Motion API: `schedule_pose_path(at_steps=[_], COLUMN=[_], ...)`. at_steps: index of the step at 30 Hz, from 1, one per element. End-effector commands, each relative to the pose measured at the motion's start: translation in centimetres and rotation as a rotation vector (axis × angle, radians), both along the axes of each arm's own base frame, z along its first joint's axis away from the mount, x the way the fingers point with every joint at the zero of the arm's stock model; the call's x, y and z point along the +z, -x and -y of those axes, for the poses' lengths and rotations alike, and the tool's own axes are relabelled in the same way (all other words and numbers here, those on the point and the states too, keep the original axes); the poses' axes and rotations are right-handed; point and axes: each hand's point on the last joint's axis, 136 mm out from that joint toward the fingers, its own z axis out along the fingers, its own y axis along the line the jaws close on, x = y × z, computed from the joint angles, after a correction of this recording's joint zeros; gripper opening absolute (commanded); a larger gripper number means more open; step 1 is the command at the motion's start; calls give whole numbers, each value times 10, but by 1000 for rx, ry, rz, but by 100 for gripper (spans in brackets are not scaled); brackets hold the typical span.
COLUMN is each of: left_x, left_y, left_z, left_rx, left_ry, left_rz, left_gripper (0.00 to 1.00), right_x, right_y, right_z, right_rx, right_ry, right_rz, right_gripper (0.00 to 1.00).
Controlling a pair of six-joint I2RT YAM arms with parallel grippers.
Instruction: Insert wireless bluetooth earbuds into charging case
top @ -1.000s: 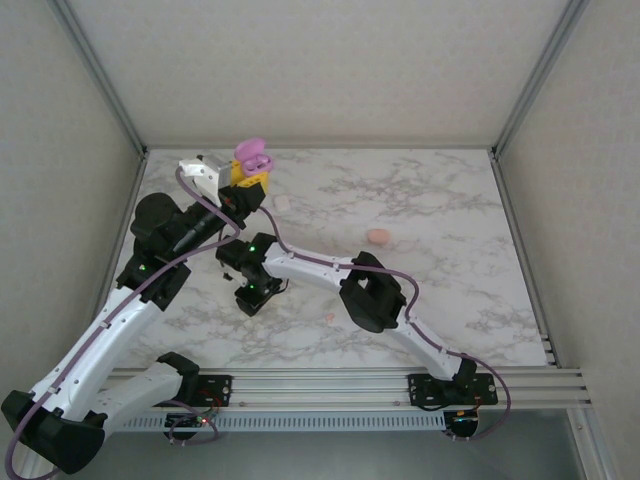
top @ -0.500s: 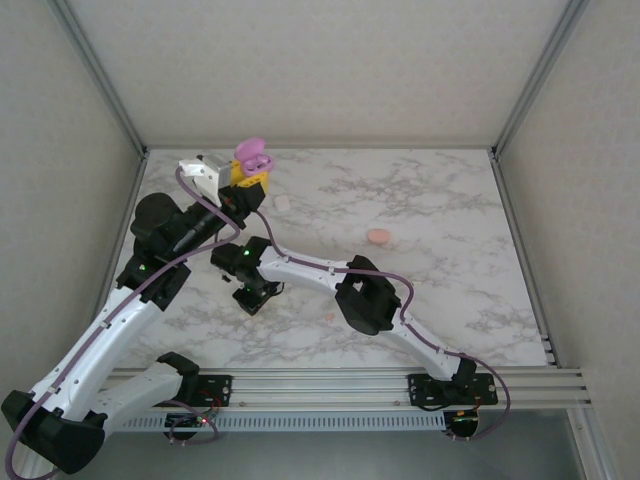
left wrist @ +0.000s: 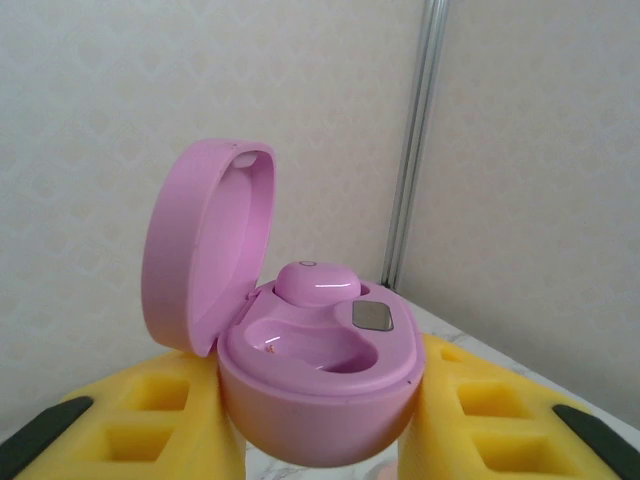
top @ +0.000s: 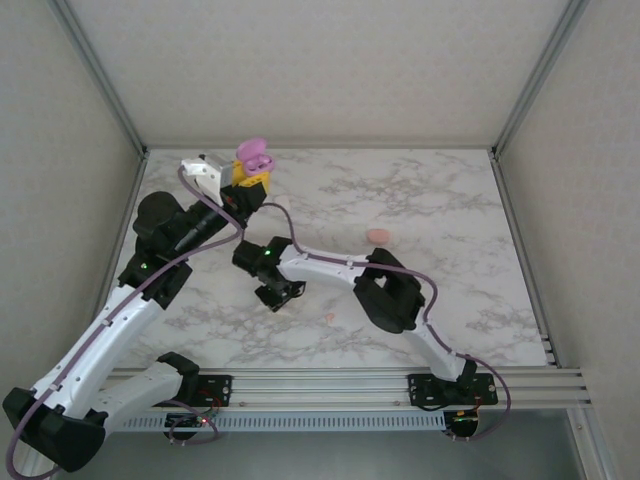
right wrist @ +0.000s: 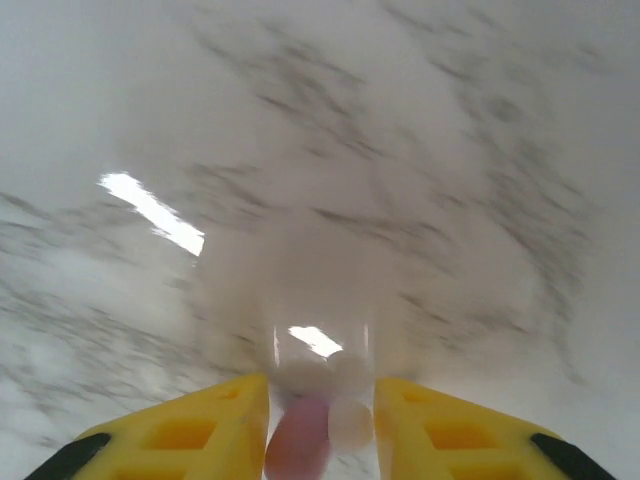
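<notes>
The right gripper (right wrist: pixel 322 432) is pinching a small pinkish bud (right wrist: pixel 298 442) between narrowly set yellow fingers. Its wrist view is blurring, and a paler blob beside the bud is too smeared to name. The left gripper (top: pixel 247 181) is clamping the case (left wrist: pixel 325 385) by its sides and holding it up off the table (top: pixel 450 200), near the far left corner.

From above, the case is being held beyond the right gripper and slightly to its left, near but apart. The right arm is carrying the bud, so the coming move is probably a short reach away and leftward, then up to the case.

The case is a smooth, rounded pink-purple pill, its long axis running across the left fingers. Its lid (left wrist: pixel 205 245) is standing upright on the hinge side, at the left of the wrist view. A second bud (left wrist: pixel 316 284), glossy pink, is sitting in the far well. The near well (left wrist: pixel 300 345) is lying empty and facing up, so the carried bud is likely needing to come in from above, clear of the lid.

A pink-orange piece (top: pixel 377 236) and a tiny speck (top: pixel 329 318) are lying loose on the marble.
</notes>
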Motion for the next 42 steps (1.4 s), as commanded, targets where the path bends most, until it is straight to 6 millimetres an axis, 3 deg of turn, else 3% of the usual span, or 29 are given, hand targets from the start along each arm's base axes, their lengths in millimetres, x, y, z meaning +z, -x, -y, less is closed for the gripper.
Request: schedule_pose_path(at_steps=[1, 6, 9, 22, 29, 34, 42], left_x=[16, 13, 12, 10, 10, 8, 8], left_y=[0, -2, -2, -2, -2, -3, -2], left_z=[-4, -1, -1, 0, -1, 1, 1], left_rx=[12, 4, 4, 2, 1, -8, -10], left_ry=[13, 11, 10, 8, 10, 9, 9], left_rz=[40, 34, 31, 26, 25, 18, 16], left_gripper=[30, 30, 30, 31, 31, 31, 31], right_x=[16, 2, -3, 16, 22, 17, 2], right_y=[-25, -38, -40, -47, -36, -25, -23], right_z=[27, 77, 89, 88, 83, 75, 84], right_rx=[-171, -373, -445, -474, -420, -292, -206], right_ry=[-42, -29, -61, -109, -142, -92, 75], right_rz=[50, 15, -19, -6, -53, -74, -49], right_gripper=[33, 33, 33, 36, 39, 39, 37])
